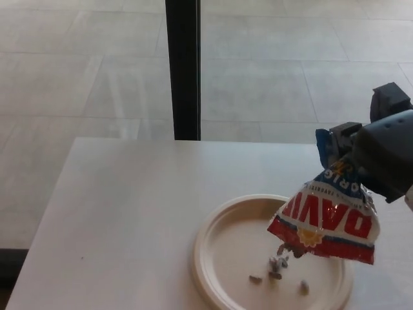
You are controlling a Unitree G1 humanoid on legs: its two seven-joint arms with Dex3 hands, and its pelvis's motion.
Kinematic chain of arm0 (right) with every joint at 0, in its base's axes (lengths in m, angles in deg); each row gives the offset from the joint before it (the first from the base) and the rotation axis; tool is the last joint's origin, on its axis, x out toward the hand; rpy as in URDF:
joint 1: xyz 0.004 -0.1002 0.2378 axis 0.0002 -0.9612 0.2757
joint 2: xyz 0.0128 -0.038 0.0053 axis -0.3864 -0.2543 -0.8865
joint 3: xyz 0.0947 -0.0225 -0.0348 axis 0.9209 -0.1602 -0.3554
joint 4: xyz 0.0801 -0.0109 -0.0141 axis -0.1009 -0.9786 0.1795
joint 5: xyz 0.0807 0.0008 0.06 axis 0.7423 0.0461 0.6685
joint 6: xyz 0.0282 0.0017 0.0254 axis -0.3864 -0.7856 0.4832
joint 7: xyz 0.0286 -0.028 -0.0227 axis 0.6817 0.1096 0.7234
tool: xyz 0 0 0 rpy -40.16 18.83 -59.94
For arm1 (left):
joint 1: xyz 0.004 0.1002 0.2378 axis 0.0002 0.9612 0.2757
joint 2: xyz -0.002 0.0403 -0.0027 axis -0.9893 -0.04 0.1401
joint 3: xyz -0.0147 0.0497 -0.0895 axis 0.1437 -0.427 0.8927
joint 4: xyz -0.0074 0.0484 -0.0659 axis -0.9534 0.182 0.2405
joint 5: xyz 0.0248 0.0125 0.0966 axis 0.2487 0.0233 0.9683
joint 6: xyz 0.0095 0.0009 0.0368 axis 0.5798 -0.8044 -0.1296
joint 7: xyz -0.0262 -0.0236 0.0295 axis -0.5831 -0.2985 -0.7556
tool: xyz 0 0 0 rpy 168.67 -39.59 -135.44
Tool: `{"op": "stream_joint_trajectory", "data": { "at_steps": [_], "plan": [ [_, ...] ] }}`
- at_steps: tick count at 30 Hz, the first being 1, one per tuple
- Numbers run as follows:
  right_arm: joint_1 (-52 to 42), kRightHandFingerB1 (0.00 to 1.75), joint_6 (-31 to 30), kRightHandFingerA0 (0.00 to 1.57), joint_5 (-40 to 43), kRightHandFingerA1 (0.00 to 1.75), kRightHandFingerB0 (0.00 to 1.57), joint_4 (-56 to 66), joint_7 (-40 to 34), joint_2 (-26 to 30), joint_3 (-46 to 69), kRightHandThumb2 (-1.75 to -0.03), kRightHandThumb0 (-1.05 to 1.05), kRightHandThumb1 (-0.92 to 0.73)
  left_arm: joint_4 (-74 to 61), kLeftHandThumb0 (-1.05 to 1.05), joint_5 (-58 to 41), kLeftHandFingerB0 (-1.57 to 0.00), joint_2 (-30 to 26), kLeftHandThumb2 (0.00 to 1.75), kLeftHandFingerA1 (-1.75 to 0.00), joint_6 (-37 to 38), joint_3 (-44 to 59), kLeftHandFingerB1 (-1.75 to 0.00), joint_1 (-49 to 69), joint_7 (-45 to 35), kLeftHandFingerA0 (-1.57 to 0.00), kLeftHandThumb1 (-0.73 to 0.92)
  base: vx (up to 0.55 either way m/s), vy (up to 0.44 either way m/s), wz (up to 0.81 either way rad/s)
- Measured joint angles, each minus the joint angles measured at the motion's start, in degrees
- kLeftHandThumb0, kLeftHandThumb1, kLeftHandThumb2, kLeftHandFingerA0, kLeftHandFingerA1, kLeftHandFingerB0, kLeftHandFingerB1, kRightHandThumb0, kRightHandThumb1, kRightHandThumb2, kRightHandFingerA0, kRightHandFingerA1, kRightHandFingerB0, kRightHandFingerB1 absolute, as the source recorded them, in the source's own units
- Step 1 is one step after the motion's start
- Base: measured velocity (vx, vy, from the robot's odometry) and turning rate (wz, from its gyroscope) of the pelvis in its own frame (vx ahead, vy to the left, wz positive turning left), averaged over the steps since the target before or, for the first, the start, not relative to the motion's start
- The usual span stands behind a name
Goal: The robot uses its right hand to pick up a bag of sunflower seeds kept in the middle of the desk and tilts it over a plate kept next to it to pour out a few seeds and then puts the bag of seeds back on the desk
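Nearest the camera, a few dark seeds [277, 268] lie scattered on the cream plate [216, 258], a small cluster near its middle plus a couple of single ones toward the front rim; more are dropping from the bag mouth just above. Plate sits on the white desk [129, 213], right of centre, front rim cut by the bottom of the frame. Above the plate's right half hangs the bag of sunflower seeds [329, 216], upside down, red-white-blue, lettering inverted, open end down over the plate, not touching it. The right hand [381, 155] grasps the bag at its blue upper end, black fingers [345, 134] clenched round the crumpled foil; hand comes in from the right edge, over the desk's far right side. Left hand not in view. Behind the desk, a black vertical post [184, 68] rises past its far edge, and beyond lies a pale tiled floor [84, 71].
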Motion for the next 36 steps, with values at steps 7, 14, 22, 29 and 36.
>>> {"op": "stream_joint_trajectory", "data": {
  "at_steps": [7,14,22,29,36],
  "plan": [
    [0.15,1.44,-0.21,0.93,-3.1,1.75,0.76,0.64,-0.19,-0.43,-0.1,-0.86,-0.38,-0.55,0.01,-0.74,-0.03,-0.34,-0.39,0.63,-0.54,-0.01,0.13,-0.34,0.3,-0.16,-0.45,0.74,0.0,0.0,0.0],
    [0.15,1.5,-1.49,0.9,-3.65,1.75,0.73,2.81,3.45,-1.78,0.69,-0.74,-0.39,-0.68,-0.02,-0.75,-0.03,-0.35,-0.4,0.63,-0.52,0.0,0.1,-0.35,0.61,-0.65,-0.43,0.74,0.0,0.0,0.0],
    [-7.0,1.06,-5.88,1.19,-1.52,1.34,0.86,3.39,7.83,-7.63,3.44,-1.01,-0.44,-0.54,0.1,-0.75,0.03,-0.34,-0.45,0.63,-0.51,0.0,-0.23,-0.34,0.93,-0.72,-0.43,0.74,0.0,0.0,0.0],
    [-11.05,0.86,-10.4,0.92,-0.66,1.71,0.64,1.66,9.14,-11.05,5.62,-0.82,-0.31,-0.66,0.17,-0.75,0.04,-0.33,-0.44,0.62,-0.52,0.0,-0.39,-0.36,1.94,-0.96,-0.39,0.75,0.0,0.0,0.0],
    [-15.58,1.26,-15.29,0.92,2.38,1.75,0.71,-2.94,8.45,-15.0,11.46,-0.75,-0.37,-0.71,0.15,-0.76,-0.13,-0.33,-0.38,0.62,-0.49,0.01,0.27,-0.35,3.42,-1.76,-0.42,0.74,0.0,0.0,0.0]
  ]
}}
